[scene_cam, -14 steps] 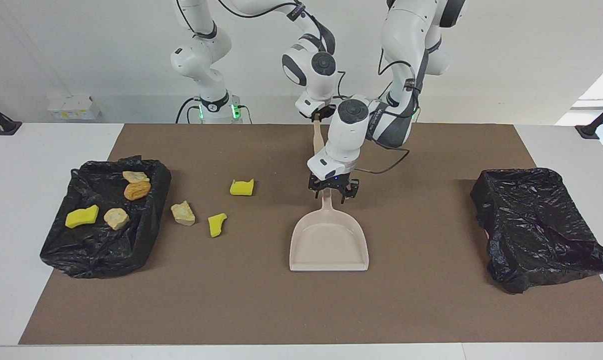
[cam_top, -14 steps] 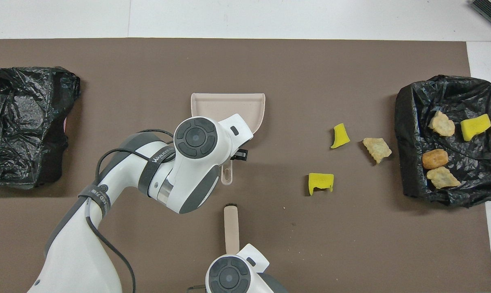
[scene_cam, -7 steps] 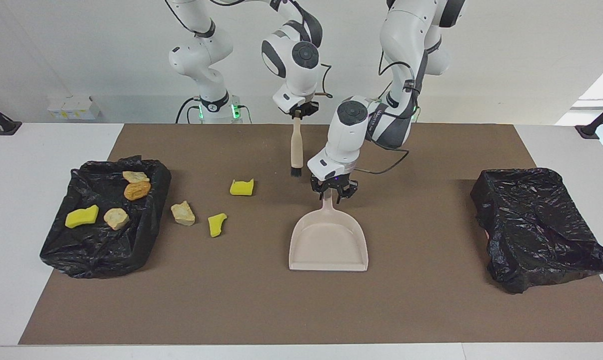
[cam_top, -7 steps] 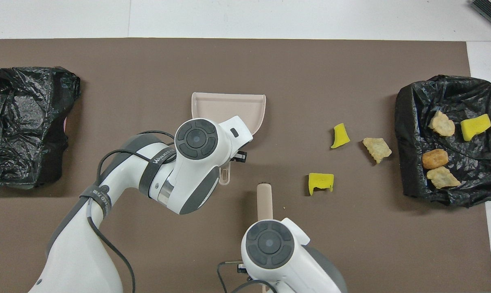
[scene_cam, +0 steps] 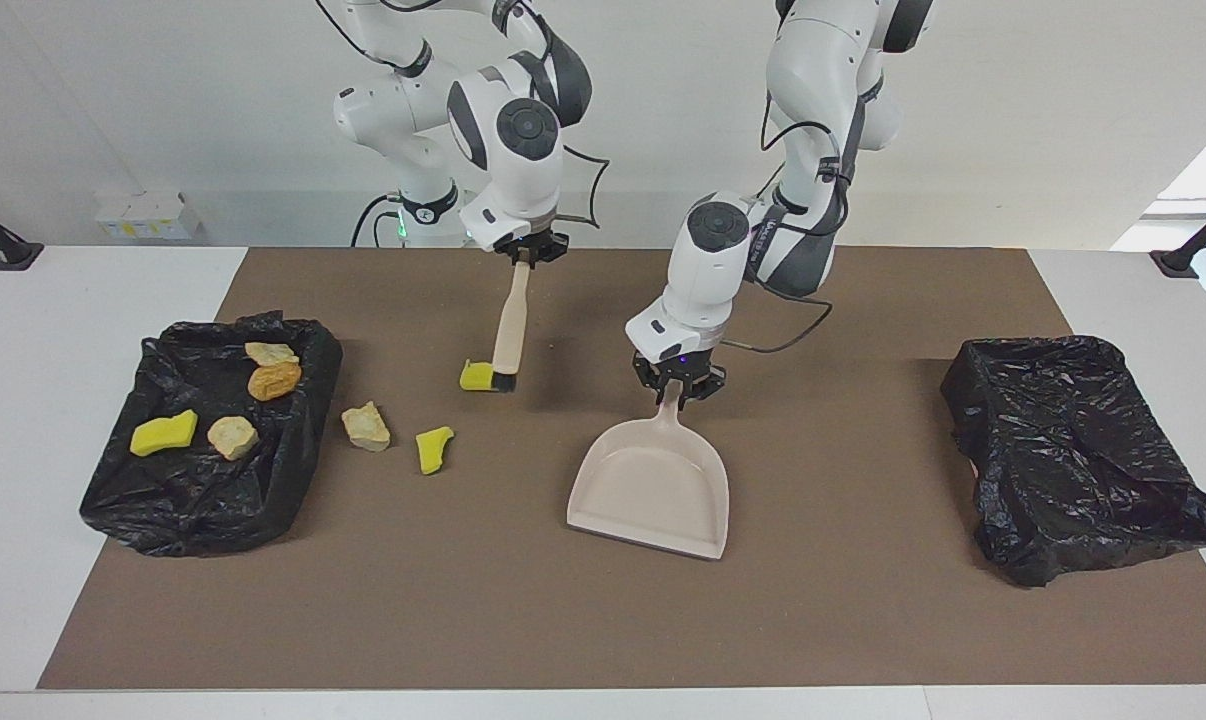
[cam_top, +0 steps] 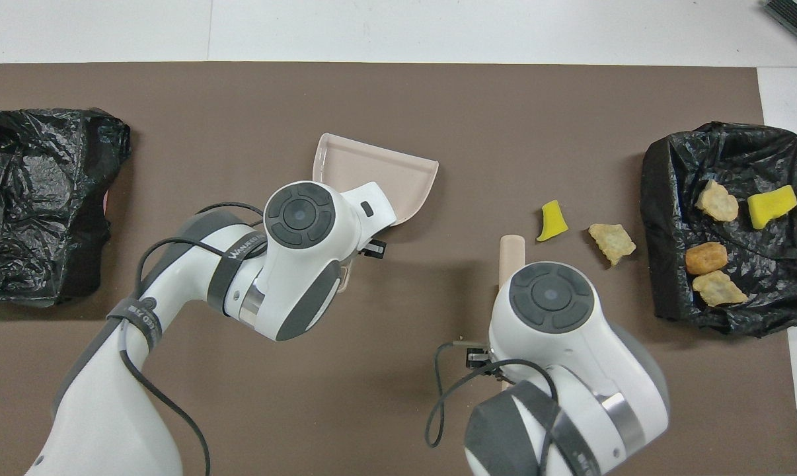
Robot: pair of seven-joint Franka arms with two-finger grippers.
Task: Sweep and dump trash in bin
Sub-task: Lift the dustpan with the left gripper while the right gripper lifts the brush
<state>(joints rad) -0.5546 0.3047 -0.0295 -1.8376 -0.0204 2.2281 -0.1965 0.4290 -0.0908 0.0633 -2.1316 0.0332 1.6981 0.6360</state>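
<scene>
Dustpan handle is gripped in the left gripper fingers, pan tilted; brush is clamped in the right gripper, bristles in the air near a yellow sponge chunk; three scraps lie on the mat, four in the black-lined tray; strokes are best kept low, toward a grounded pan lip.

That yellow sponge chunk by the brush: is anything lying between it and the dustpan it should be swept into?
Nothing visible does. Only bare brown mat lies between the yellow sponge chunk and the dustpan. The brush hangs from the right claw with its bristles in the air near the chunk; the left claw grips the dustpan's handle.
</scene>
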